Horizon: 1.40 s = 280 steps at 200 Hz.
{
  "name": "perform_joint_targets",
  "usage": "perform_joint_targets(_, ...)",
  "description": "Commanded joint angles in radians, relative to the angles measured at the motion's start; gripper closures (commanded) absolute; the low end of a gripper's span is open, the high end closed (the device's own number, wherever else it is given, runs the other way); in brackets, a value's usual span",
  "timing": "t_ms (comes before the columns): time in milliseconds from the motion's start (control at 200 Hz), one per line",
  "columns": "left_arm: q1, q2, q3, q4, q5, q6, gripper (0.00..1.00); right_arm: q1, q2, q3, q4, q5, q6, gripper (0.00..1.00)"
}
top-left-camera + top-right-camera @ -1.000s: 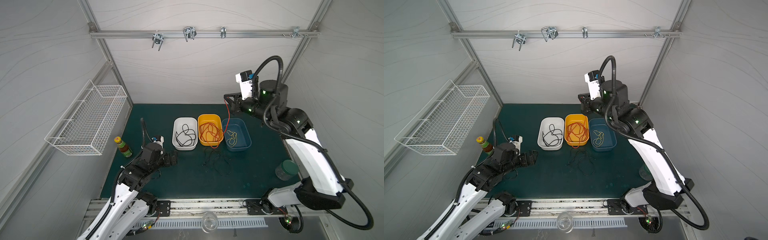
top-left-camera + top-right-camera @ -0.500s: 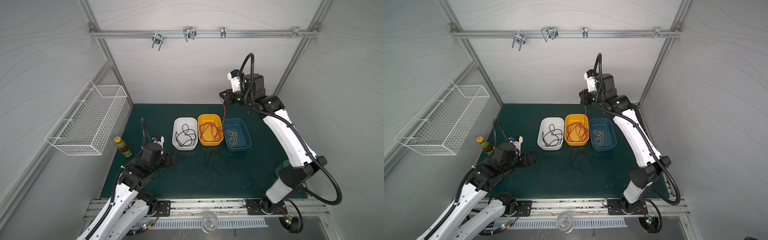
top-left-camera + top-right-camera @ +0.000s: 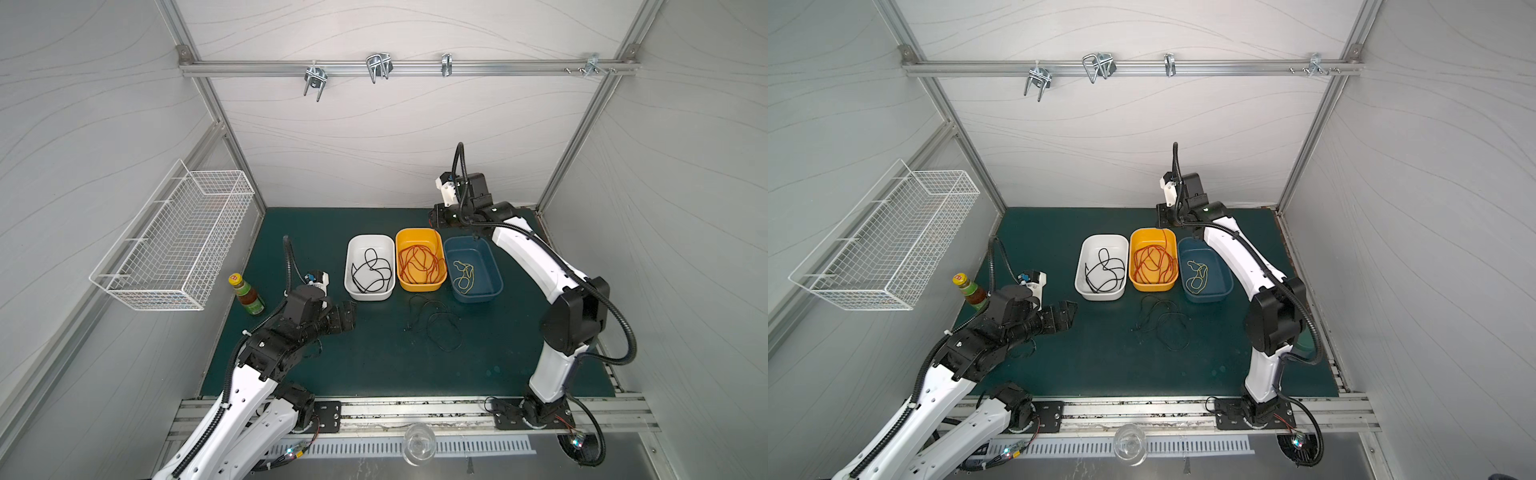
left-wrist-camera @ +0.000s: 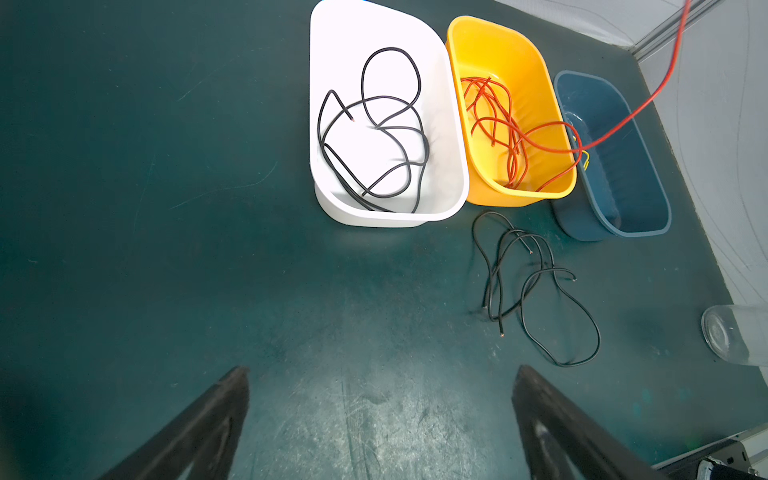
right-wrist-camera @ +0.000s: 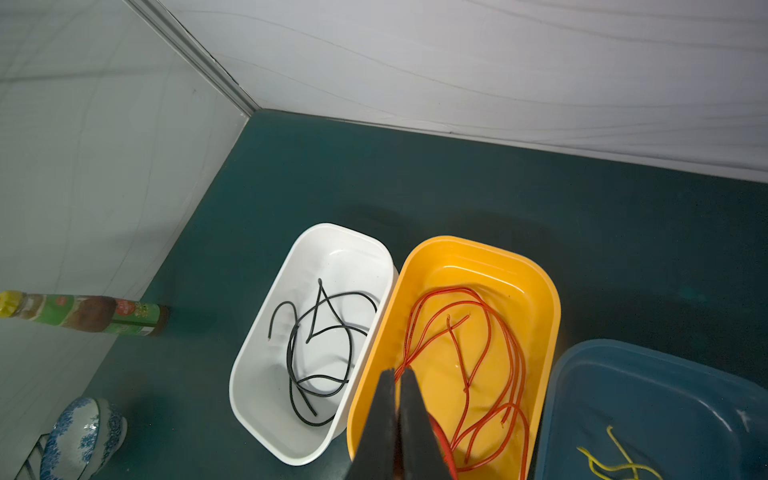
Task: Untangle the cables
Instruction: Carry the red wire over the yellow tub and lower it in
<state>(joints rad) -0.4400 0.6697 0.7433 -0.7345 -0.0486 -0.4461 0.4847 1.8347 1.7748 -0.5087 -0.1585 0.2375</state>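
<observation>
Cables (image 3: 432, 320) on dark green mat (image 3: 374, 365)

**Cut off at the edges**

In the left wrist view the red cable (image 4: 632, 111) runs out past the picture's edge, and the clear jar (image 4: 735, 336) is cropped. The right wrist view crops the blue bin (image 5: 665, 395) and patterned bowl (image 5: 79, 436).

Robot test cell, laboratory type. Enclosure: pale panel walls (image 3: 395, 145) on an aluminium frame (image 3: 225, 133); overhead rail (image 3: 498, 68) carrying metal hooks (image 3: 377, 66). Fixtures: white left arm (image 3: 245, 399) and right arm (image 3: 536, 257), bolted to a slotted base rail (image 3: 415, 409); green-matted table (image 3: 374, 361) beneath both sets of jaws. Fittings: wire basket (image 3: 178, 241) on the side wall, well apart from the left jaws; white tub (image 3: 370, 237), yellow tub (image 3: 415, 230) and blue tub (image 3: 482, 266) under and beside the right jaws.
</observation>
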Motion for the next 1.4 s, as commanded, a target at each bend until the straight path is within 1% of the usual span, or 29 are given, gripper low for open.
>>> perform_joint_targets(0, -0.003, -0.003, 0.004, 0.037, 0.001, 0.009, 0.00, 0.002, 0.025, -0.027, 0.071, 0.005, 0.015, 1.00)
perform_joint_targets(270, -0.003, 0.003, 0.005, 0.035, 0.001, 0.008, 0.00, 0.008, 0.053, -0.112, 0.134, 0.051, 0.057, 1.00)
perform_joint_targets(520, -0.003, -0.001, 0.004, 0.037, 0.000, 0.009, 0.00, 0.052, 0.118, -0.118, 0.131, 0.109, 0.021, 1.00)
perform_joint_targets(645, -0.003, 0.004, 0.004, 0.037, 0.001, 0.008, 0.00, 0.056, 0.160, -0.079, 0.117, 0.123, 0.004, 1.00)
perform_joint_targets(805, -0.003, 0.004, 0.004, 0.037, 0.001, 0.009, 0.00, 0.056, 0.219, -0.006, 0.101, 0.157, -0.047, 1.00)
perform_joint_targets(1066, -0.003, 0.005, 0.004, 0.037, 0.000, 0.010, 0.00, 0.046, 0.360, 0.127, 0.040, 0.196, -0.086, 1.00)
perform_joint_targets(1186, -0.003, 0.006, 0.004, 0.037, -0.002, 0.010, 0.00, 0.049, 0.382, 0.108, 0.064, 0.185, -0.082, 1.00)
perform_joint_targets(1396, -0.003, 0.017, 0.004, 0.037, 0.003, 0.010, 0.00, 0.050, 0.392, 0.068, 0.099, 0.197, -0.074, 1.00)
